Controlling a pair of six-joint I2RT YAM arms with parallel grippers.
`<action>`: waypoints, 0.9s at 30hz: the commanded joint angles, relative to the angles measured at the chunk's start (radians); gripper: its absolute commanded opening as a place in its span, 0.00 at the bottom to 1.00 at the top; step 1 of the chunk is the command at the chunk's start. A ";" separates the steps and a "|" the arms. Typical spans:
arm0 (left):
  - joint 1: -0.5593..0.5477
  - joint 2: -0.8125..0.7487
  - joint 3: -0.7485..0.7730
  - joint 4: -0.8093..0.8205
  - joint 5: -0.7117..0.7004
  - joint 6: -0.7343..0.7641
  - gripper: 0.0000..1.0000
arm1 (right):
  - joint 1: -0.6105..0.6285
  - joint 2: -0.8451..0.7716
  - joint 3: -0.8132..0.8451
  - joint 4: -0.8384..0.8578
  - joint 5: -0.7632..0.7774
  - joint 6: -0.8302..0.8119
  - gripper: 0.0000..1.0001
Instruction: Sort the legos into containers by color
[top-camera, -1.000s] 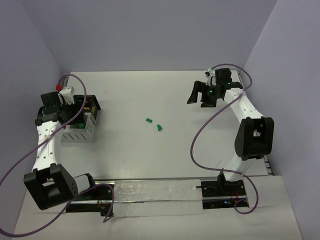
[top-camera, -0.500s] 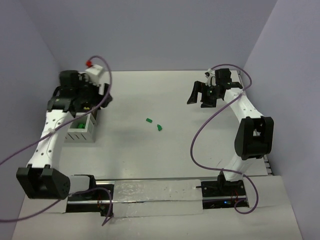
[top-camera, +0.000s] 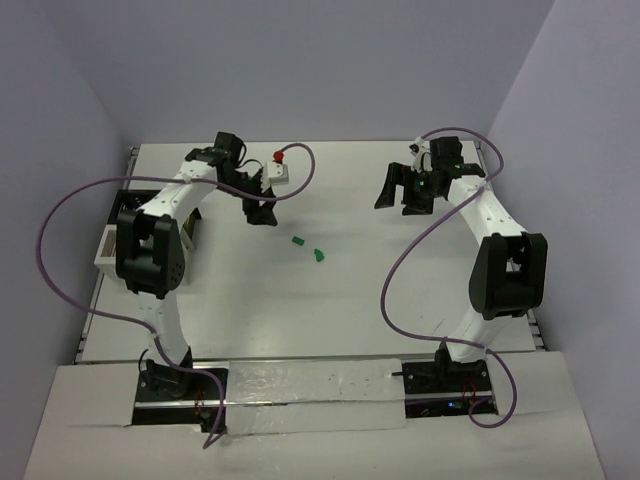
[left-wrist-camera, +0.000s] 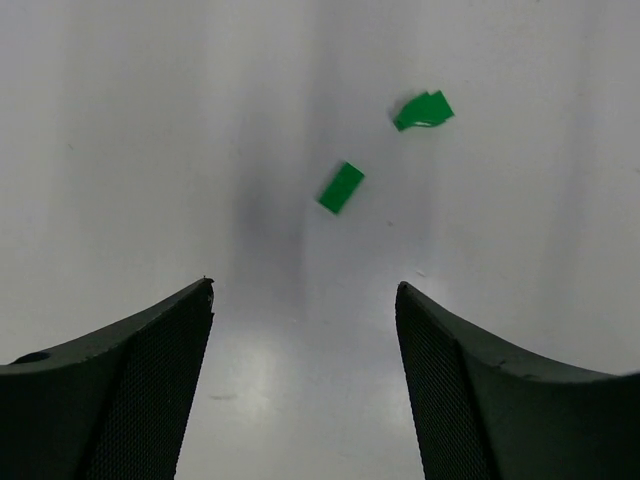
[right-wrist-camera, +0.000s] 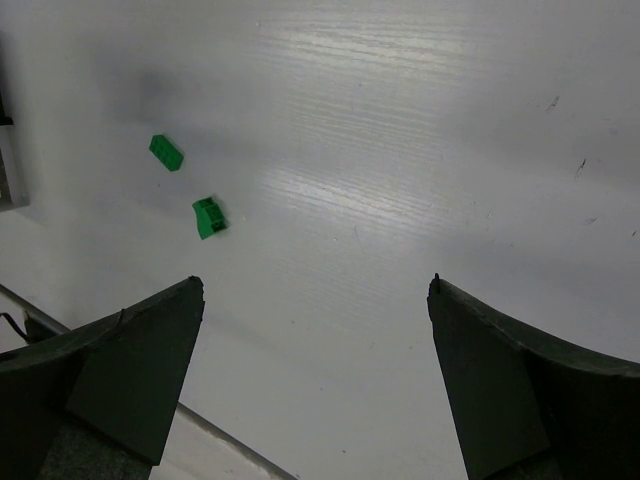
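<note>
We find the left gripper (top-camera: 262, 212) reached out over the middle of the table (top-camera: 350, 330). In the left wrist view its fingers (left-wrist-camera: 150, 380) are spread apart with nothing between them; only bare tabletop shows in the gap.

The right gripper (top-camera: 398, 200) hangs over the far right part of the table. In the right wrist view it (right-wrist-camera: 315, 283) stands spread wide and carries nothing.

Two legos lie loose on the table, near its centre and between the two grippers. The first is a green brick (top-camera: 298, 240), flat and rectangular. It sits just ahead of the left gripper (left-wrist-camera: 303, 290) and clear of both fingers. The second green piece (top-camera: 318, 255) lies near the green brick (left-wrist-camera: 341, 187) but apart from it. The second green piece (left-wrist-camera: 423, 109) has an angled outline, and we cannot tell its exact form. Both the green brick (right-wrist-camera: 166, 152) and the second green piece (right-wrist-camera: 209, 217) also show in the right wrist view.

The white box (top-camera: 102, 255) stands at the left edge of the table, largely hidden behind the left arm, and we cannot tell its contents.
</note>
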 joint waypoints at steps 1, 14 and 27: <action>-0.062 0.082 0.129 -0.030 0.044 0.223 0.78 | 0.005 0.002 0.046 -0.005 0.018 -0.022 1.00; -0.177 0.237 0.155 -0.085 -0.086 0.402 0.70 | 0.006 0.016 0.045 -0.017 0.027 -0.039 1.00; -0.233 0.265 0.096 -0.004 -0.179 0.378 0.63 | 0.005 0.021 0.061 -0.033 0.023 -0.046 1.00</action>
